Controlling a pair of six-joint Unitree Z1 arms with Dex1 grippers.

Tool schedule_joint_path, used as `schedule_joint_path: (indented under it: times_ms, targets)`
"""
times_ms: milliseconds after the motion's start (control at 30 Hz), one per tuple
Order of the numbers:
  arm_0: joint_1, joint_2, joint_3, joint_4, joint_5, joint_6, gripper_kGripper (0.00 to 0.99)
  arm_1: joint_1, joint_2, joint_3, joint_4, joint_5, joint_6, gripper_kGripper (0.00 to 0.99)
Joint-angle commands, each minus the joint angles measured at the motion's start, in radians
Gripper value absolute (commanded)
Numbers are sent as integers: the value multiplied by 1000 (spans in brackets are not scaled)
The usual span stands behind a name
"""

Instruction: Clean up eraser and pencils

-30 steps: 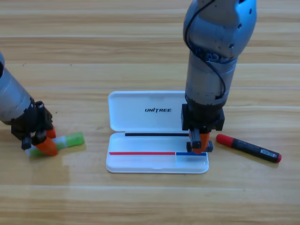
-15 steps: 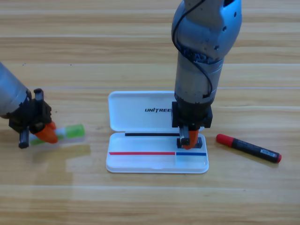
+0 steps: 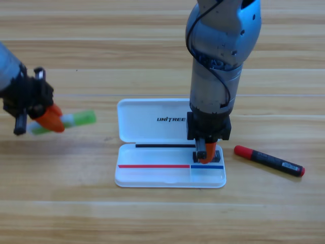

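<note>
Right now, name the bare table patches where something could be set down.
Free: the strip below the white case, and the stretch between it and the left gripper gripping the green-ended pencil. Crowded: the case's right end, under the right gripper, beside the red-capped marker.

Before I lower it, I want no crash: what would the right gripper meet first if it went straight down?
Probably the open white case: the right gripper points down over its tray's right end, with the eraser at its jaws. How high it hangs is unclear.
</note>
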Motion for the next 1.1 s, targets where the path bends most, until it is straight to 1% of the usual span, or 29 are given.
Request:
schedule_joint_path:
  times_ms: [33, 133, 233, 633, 1100]
  targets:
    - [-73, -44, -97, 104, -15, -7, 0, 42, 50, 22, 25, 14, 3, 0]
    - [-93, -37, -140, 138, -12, -12, 0, 46, 44, 31, 28, 27, 5, 0]
    - [-100, -22, -162, 158, -12, -18, 0, 48, 44, 32, 29, 43, 5, 0]
    - [-152, 2, -185, 169, -15, -49, 0, 48, 44, 55, 29, 30, 5, 0]
    - [-157, 24, -183, 167, -20, -56, 0, 33, 38, 66, 29, 14, 3, 0]
